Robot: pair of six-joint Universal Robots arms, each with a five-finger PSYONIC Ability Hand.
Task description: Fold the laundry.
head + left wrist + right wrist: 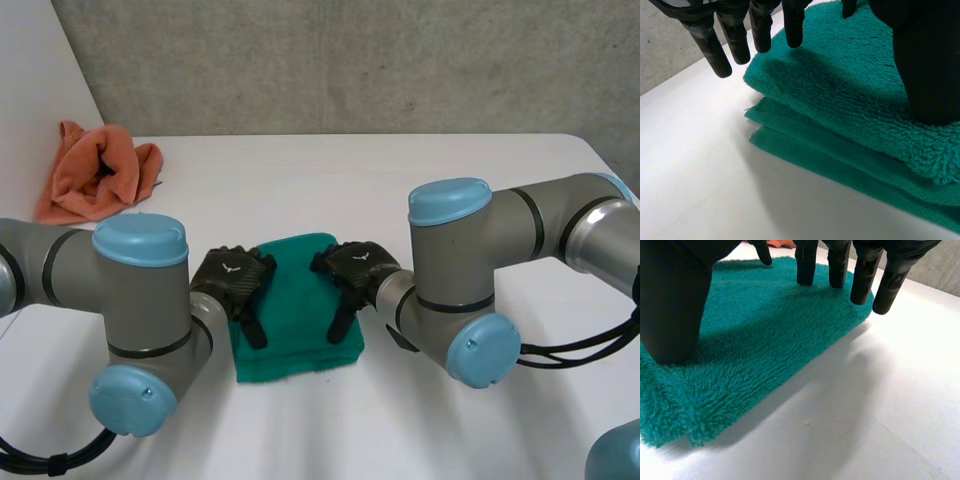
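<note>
The folded green towel (298, 305) is lying near-centre, long axis running near to far. The left hand (232, 278) is resting on its left edge and the right hand (352, 268) on its right, fingers straight, gripping nothing. The orange cloth (98, 172) is waiting far left, nearer the left hand.

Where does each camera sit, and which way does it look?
Head view: between and behind the arms, looking down at the white table; the left arm, the right arm, the left hand and the right hand show, both hands on the green towel.
Left wrist view: on the left wrist, looking along the palm at the towel's folded edge; fingers and thumb show.
Right wrist view: on the right wrist, looking along the palm over the towel; fingers and thumb show.
Shared: all three show the towel.
</note>
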